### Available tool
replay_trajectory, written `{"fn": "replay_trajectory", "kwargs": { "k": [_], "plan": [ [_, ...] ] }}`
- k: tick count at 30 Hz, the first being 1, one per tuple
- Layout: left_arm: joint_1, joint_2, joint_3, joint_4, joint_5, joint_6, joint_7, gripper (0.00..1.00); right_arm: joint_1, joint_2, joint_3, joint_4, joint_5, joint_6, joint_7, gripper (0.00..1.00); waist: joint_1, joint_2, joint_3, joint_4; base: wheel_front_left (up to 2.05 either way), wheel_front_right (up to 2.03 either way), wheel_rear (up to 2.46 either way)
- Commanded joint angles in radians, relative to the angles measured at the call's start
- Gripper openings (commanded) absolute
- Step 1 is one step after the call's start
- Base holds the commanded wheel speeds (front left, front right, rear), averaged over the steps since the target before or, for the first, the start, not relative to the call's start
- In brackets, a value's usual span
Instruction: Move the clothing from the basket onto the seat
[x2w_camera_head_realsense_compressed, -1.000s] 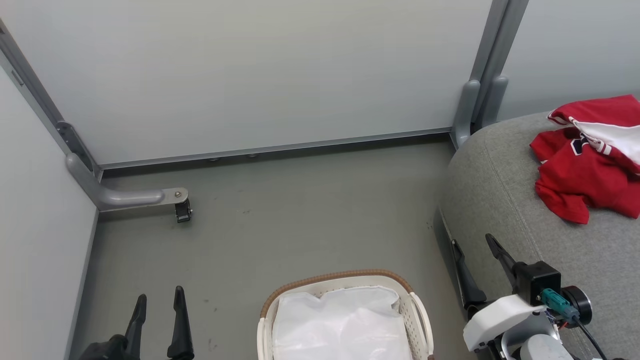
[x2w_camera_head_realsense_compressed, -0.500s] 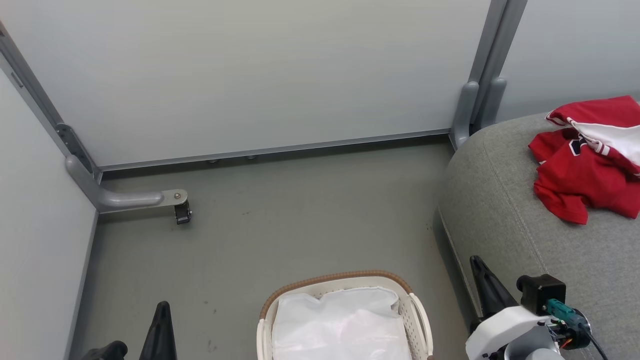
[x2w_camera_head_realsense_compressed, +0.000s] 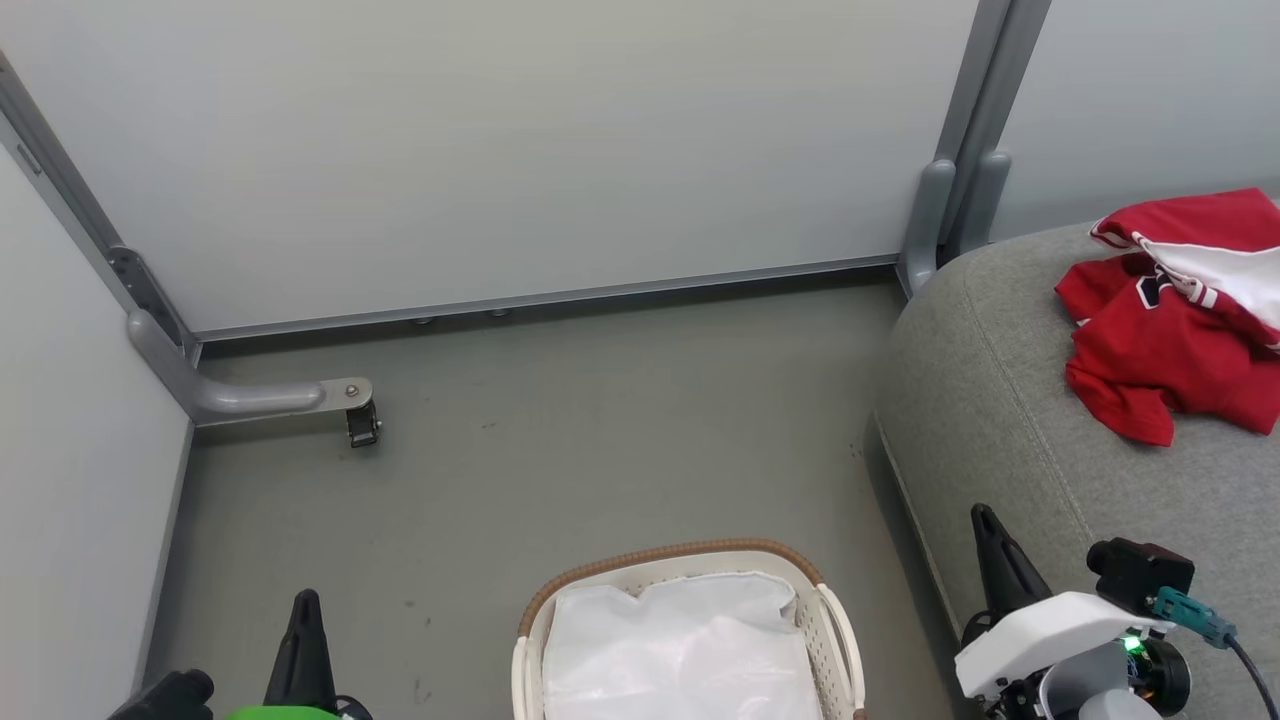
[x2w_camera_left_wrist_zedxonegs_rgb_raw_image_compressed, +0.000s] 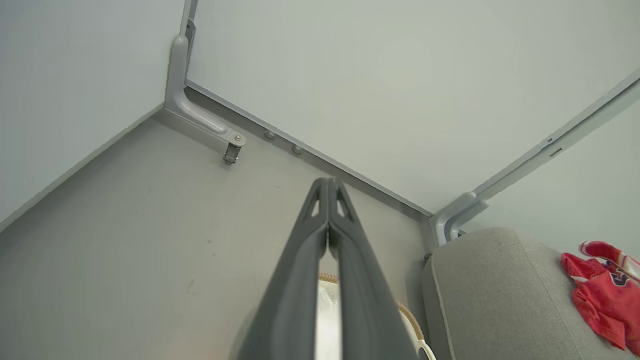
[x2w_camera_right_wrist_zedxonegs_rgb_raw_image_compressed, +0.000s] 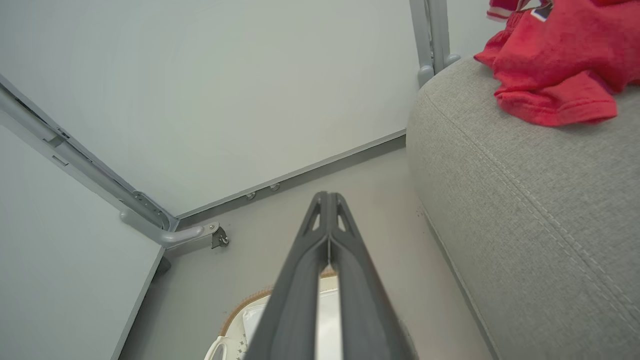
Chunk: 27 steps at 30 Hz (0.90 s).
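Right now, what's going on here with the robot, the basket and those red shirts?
Its job is to shift jerseys from a basket to a seat. The jerseys lie heaped on the seat; what shows of the basket holds just its white liner. The left gripper and right gripper are shut and empty, either side of the basket. The job looks about done.

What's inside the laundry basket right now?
Inside the basket lies a crumpled white liner; the red jerseys lie on the grey seat. The basket's near end is cut off, and anything beneath the liner is hidden.
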<state>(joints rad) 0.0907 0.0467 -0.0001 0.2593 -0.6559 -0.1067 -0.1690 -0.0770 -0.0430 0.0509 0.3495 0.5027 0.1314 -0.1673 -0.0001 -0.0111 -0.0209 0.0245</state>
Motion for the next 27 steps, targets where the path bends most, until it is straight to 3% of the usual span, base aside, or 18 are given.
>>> {"fn": "replay_trajectory", "kwargs": {
  "k": [1, 27],
  "plan": [
    [-0.034, 0.003, 0.008, -0.016, -0.039, -0.006, 0.008, 0.0, -0.021, -0.003, -0.009, -0.021, 0.043, 0.0, 0.01, 0.0, 0.0001, 0.0019, 0.0, 0.0, 0.0, 0.0, 0.0],
    [-0.095, 0.004, 0.046, -0.017, -0.355, -0.013, 0.104, 0.0, -0.028, -0.005, -0.064, -0.052, 0.411, 0.0, 0.104, 0.0, 0.0001, 0.0042, 0.006, -0.006, 0.0, 0.0, 0.0]
  ]
}}
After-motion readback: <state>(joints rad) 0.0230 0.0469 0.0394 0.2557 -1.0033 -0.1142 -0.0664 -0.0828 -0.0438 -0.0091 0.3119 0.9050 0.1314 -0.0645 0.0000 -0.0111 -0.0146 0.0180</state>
